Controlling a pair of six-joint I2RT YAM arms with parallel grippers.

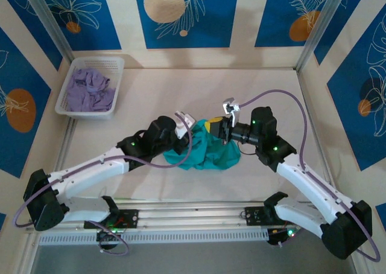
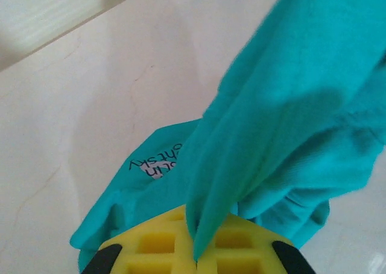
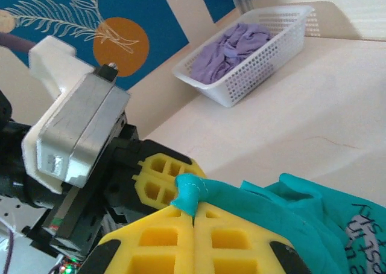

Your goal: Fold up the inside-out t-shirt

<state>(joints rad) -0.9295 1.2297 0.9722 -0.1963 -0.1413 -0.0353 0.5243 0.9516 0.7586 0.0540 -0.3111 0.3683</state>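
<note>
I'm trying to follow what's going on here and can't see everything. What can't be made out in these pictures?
- Outline of the t-shirt, top view: it is bunched in a heap, so its own folds hide where the sleeves and neck are.
- Lettering on it: in the left wrist view a fold covers part; in the right wrist view the frame edge cuts it off.
- Lavender garment in the basket: crumpled, kind unclear.

I saw my left arm (image 1: 90, 165) and right arm (image 1: 313, 186) white-shelled with black joints, purple cables (image 1: 283, 93), yellow waffled gripper fingers (image 2: 129, 241).
</note>
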